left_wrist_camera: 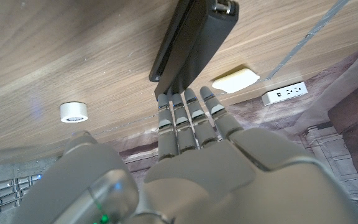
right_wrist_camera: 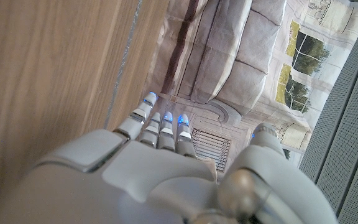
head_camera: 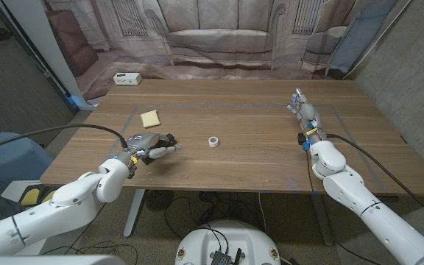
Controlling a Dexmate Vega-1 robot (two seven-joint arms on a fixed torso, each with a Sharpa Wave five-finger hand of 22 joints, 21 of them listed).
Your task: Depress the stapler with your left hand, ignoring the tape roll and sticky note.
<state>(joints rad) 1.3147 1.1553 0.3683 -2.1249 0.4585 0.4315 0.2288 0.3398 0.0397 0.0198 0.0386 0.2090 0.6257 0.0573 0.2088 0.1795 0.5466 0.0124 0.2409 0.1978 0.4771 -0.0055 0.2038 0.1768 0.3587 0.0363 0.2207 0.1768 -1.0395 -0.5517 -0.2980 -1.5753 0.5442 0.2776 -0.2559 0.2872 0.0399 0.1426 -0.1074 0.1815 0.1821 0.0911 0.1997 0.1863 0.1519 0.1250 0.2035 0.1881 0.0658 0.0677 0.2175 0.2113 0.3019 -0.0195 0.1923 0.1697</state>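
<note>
Right now we have our left hand (head_camera: 144,148) over the near-left part of the table (head_camera: 249,158), and the stapler (head_camera: 169,141) lies beneath the hand, its dark body poking out on the side toward the tape roll (head_camera: 213,141). From the left wrist view the stapler (left_wrist_camera: 194,37) runs lengthwise back under the hand from the fingers (left_wrist_camera: 188,109), which are extended and pressed side by side, their tips at its far end. Whether they already rest on its top or hover just off it we cannot quite tell; contact looks likely. The press should be made downward with these fingers.

Our right hand (head_camera: 308,121) stands well apart at the table's right side, fingers straight and together, holding nothing. The sticky note (head_camera: 150,118) sits farther back on the left, apart from the stapler.
</note>
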